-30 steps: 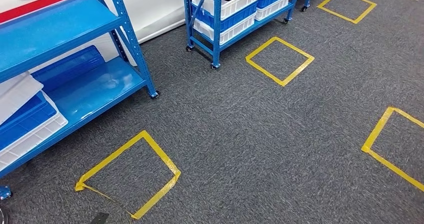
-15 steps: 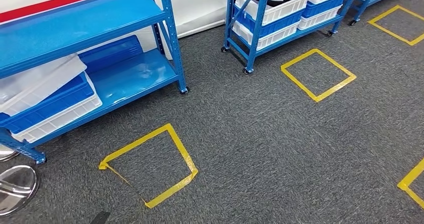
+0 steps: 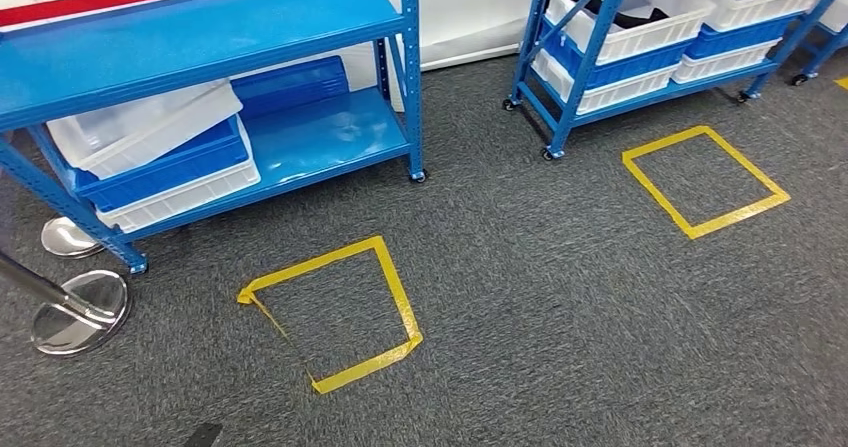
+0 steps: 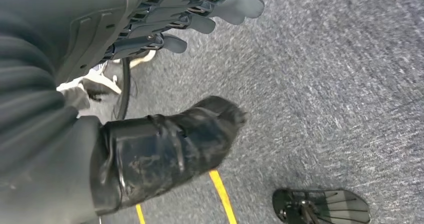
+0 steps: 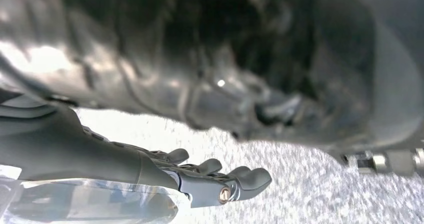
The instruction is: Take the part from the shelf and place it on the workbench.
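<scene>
No part is held yet, and no workbench is seen. The left hand [image 4: 165, 18] is seen hanging over the carpet [image 3: 560, 307] with its fingers [image 4: 235, 6] spread apart and nothing in them. The right hand [image 5: 200, 179] is also seen with its fingers stretched out and nothing held. Two blue shelves are seen ahead: the near shelf [image 3: 200, 27] with stacked bins [image 3: 170, 172] on its low level, and the far shelf [image 3: 590, 57] on small wheels, with white bins [image 3: 640, 27] holding dark things (these may be the parts, but they are too small to be told for sure). A wrong bin could be reached into if the part is not found first. A silver stand base [image 3: 78, 312] is set just beside the near shelf's corner leg, and it could be kicked or tripped on if the step is taken too far to the left. The shelf posts and the low shelf edge could be bumped by a hanging arm. A yellow tape square [image 3: 330, 312] is marked in front of the near shelf, and another square [image 3: 705, 179] by the far one. Wide open carpet is left between and in front of the shelves, so room for walking is judged to be good.
</scene>
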Robot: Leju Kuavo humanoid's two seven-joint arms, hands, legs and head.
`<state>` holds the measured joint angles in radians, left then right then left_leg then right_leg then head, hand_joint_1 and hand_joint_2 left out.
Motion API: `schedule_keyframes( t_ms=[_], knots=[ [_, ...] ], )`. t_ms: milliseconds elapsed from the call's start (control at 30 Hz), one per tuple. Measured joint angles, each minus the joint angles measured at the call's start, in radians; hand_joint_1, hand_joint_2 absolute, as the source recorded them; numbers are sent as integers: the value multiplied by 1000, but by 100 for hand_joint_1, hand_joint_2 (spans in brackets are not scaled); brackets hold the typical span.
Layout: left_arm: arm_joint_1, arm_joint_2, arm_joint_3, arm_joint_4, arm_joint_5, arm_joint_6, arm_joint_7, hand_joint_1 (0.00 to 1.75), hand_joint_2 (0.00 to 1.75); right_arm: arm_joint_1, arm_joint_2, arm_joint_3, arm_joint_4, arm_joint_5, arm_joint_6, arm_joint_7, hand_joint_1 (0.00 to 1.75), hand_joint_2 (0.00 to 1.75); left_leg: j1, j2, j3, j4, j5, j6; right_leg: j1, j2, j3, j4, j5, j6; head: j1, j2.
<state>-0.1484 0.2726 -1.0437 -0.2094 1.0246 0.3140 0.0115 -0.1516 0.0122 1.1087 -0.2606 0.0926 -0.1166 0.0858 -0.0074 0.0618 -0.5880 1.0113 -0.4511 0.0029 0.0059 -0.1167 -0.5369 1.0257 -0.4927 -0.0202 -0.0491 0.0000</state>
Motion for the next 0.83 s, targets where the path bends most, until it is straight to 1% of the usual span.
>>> schedule_keyframes(
  t_ms=[33,67,100,133,167,200,233,267,300,333,367,400,433,467,500,567,600,633,667,700,733,767,833],
  knots=[
    [2,0,0,0,3,-1,0,0,0,-1,2,2,0,3,-12,9,0,0,1,-11,0,-3,2,6,0,-7,3,-1,-1,5,0,0],
    [6,0,0,0,6,-1,0,0,0,-2,3,3,-1,4,-24,17,0,0,4,-19,3,-7,4,12,-2,0,5,1,-5,10,1,0],
    [9,0,0,0,8,-1,0,0,0,-3,4,4,-1,3,-32,26,0,0,7,-26,6,-13,7,18,-3,22,0,15,-16,16,1,0],
    [10,0,0,0,11,-1,-1,0,0,-3,5,4,-1,1,-39,34,0,0,10,-31,9,-18,9,23,-5,51,-14,49,-37,21,2,0],
    [10,0,0,0,12,-1,-2,0,0,-3,5,4,-1,-1,-43,42,0,0,12,-36,11,-20,10,27,-8,82,-41,105,-67,24,4,0],
    [9,0,0,0,13,-1,-2,0,0,-1,5,4,-1,-2,-45,48,0,0,12,-43,11,-20,10,30,-9,101,-75,172,-98,27,4,0],
    [8,0,0,0,13,-1,-3,0,0,2,5,4,-1,-2,-45,54,0,0,11,-50,10,-19,9,31,-10,109,-109,237,-122,28,5,0],
    [9,0,0,0,14,-1,-3,0,0,5,5,4,-1,-3,-45,58,0,0,11,-57,10,-18,9,32,-10,110,-132,278,-128,29,5,0],
    [10,-1,0,0,15,-1,-3,0,0,7,5,4,-1,-3,-43,61,0,0,11,-64,11,-16,8,32,-10,111,-139,281,-113,29,5,0],
    [10,-1,0,0,15,-1,-2,0,0,8,5,4,-1,-4,-40,65,0,0,11,-71,12,-14,6,31,-10,112,-126,244,-80,28,5,0],
    [11,-1,0,0,16,-1,-2,0,0,7,5,4,-1,-6,-34,68,0,0,11,-77,13,-12,5,29,-11,114,-98,176,-38,25,5,0],
    [11,-1,0,0,17,-1,-1,0,0,5,5,4,-1,-10,-27,72,0,0,10,-82,13,-9,2,26,-11,119,-69,106,-7,22,6,0],
    [10,-1,0,0,17,-1,0,0,0,3,5,4,-1,-14,-20,76,0,0,8,-86,11,-5,1,23,-11,124,-46,50,15,19,6,0],
    [10,-1,0,0,18,-1,1,0,0,1,6,4,-1,-17,-14,79,0,0,7,-89,9,-3,0,18,-10,128,-35,19,22,16,7,0],
    [11,-1,0,0,19,-1,2,0,0,0,7,4,-1,-20,-10,82,0,0,7,-91,6,-2,0,14,-8,130,-34,11,20,13,7,0],
    [13,0,0,0,19,-1,3,0,0,-1,9,4,-1,-21,-8,84,0,0,9,-91,4,-2,-1,3,-8,127,-32,4,26,3,7,0],
    [13,0,0,0,19,0,3,0,0,-2,10,4,-1,-21,-8,84,0,0,10,-88,-1,11,-12,-2,-9,125,-28,-1,29,-4,5,0],
    [13,0,0,0,19,0,3,0,0,-2,11,4,-1,-21,-8,85,0,0,11,-84,-15,43,-33,-8,-12,123,-25,-6,32,-10,2,0],
    [12,1,0,0,19,0,3,0,0,-3,13,4,-1,-22,-8,85,0,0,13,-80,-39,94,-62,-12,-13,121,-22,-9,34,-14,0,0],
    [10,1,0,0,19,0,3,0,0,-3,13,4,-1,-22,-8,85,0,0,15,-77,-69,158,-94,-17,-13,118,-22,-10,34,-17,-2,0],
    [10,1,0,0,19,0,3,0,0,-3,14,4,-1,-22,-8,85,0,0,16,-77,-100,222,-119,-20,-12,116,-22,-10,34,-18,-3,0],
    [11,0,0,0,19,0,3,0,0,-2,14,4,-1,-22,-7,87,0,0,18,-76,-121,264,-129,-23,-12,115,-22,-10,33,-18,-3,0],
    [14,0,0,0,20,0,4,0,0,-2,14,4,-1,-24,-7,92,0,0,21,-74,-129,278,-116,-26,-13,114,-21,-9,31,-17,-3,0]
  ],
)
